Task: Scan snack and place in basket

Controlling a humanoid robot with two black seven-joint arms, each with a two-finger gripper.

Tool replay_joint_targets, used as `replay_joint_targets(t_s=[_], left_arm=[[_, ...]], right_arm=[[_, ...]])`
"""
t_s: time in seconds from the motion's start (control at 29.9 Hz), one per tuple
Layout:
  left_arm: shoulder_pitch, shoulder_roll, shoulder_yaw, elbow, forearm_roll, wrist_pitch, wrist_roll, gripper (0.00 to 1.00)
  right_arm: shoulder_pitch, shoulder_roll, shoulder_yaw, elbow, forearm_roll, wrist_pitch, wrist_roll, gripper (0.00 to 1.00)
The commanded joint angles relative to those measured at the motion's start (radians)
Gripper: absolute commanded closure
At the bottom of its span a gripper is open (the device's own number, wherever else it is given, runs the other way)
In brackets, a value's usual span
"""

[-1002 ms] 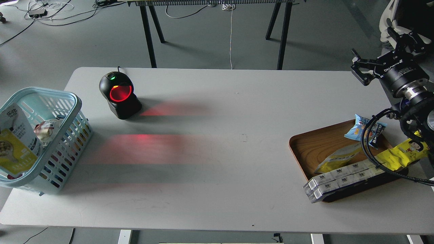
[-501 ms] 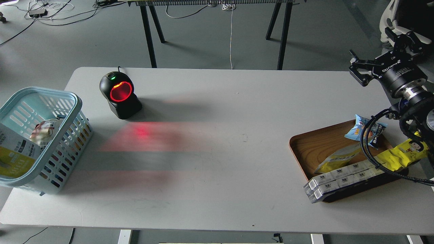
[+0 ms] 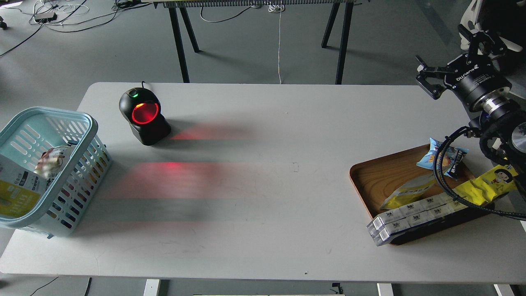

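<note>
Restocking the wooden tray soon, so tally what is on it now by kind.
Small blue packet: 1
Yellow and white pouch: 1
Long yellow packet with cartoon face: 1
Long white boxed packs: 2, stacked
Total: 5

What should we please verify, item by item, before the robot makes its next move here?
1. Yellow and white stand-up snack pouch inside the light blue slotted plastic basket: ok.
2. Right gripper open and empty: ok.
3. Left gripper in view: not ok.
4. Black scanner with its red-lit window upright: ok.
5. Brown wooden tray holding more packets: ok.
6. Pouch scanned: cannot tell.
</note>
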Motion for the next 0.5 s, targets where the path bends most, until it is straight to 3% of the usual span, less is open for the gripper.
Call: replay_joint_targets(t_s=[0.0,0.13,0.23,0.47], left_arm=[[-0.007,-0.150,-0.032,0.053,-0.188,-0.162,0.010,0.01],[-0.006,-0.301,-0.049,0.163,-0.360,-0.276,0.031,0.01],[0.002,-0.399,-0.052,0.207,-0.556,-0.295,0.102,0.00],[0.013,-0.589,-0.079,0.312,-0.724,-0.306,0.079,0.00]], right_arm=[[0.002,0.008,0.000,0.005,-0.004,-0.026,0.002,0.01],[0.003,0.008,0.001,0.042,-0.007,-0.035,0.002,0.01],[0.006,-0.006,0.000,0.103,-0.010,-0.049,0.000,0.01],[-0.001,-0.066,-0.023,0.198,-0.082,-0.109,0.000,0.01]])
